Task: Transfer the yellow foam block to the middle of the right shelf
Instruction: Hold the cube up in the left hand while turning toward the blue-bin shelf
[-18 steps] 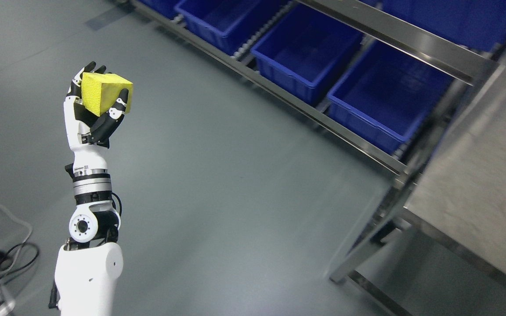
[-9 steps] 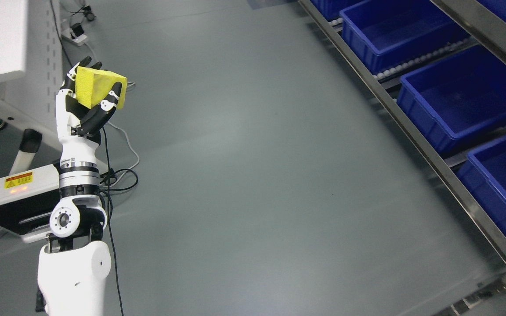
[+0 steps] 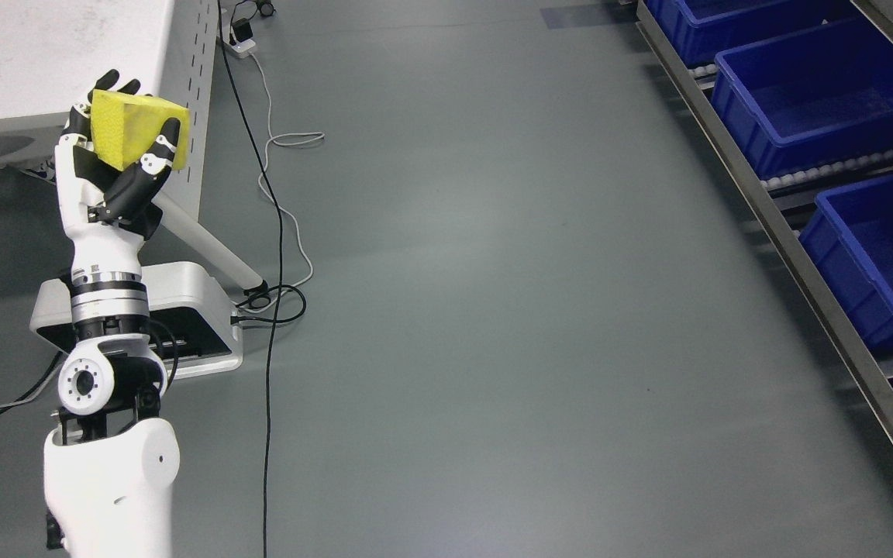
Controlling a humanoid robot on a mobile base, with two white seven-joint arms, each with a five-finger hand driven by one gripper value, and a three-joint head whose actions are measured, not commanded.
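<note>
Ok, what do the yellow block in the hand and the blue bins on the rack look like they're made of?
The yellow block, held in the left hand, looks like foam or sponge: matte, with a finely pitted front face. The blue bins look like moulded hard plastic, judging by their smooth walls, thick rims and slight sheen. The rack rail beside them looks like bare brushed metal, grey and reflective.

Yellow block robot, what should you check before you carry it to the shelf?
1. Block held: left hand is wrapped around the yellow foam block: ok.
2. Block clear of the white table behind it: cannot tell.
3. Floor: black cable trails beside the arm: not ok.
4. Shelf in sight: metal shelf with blue bins at the right edge: ok.
5. Middle level visible: cannot tell.
6. Right hand: not in view, cannot tell.
</note>
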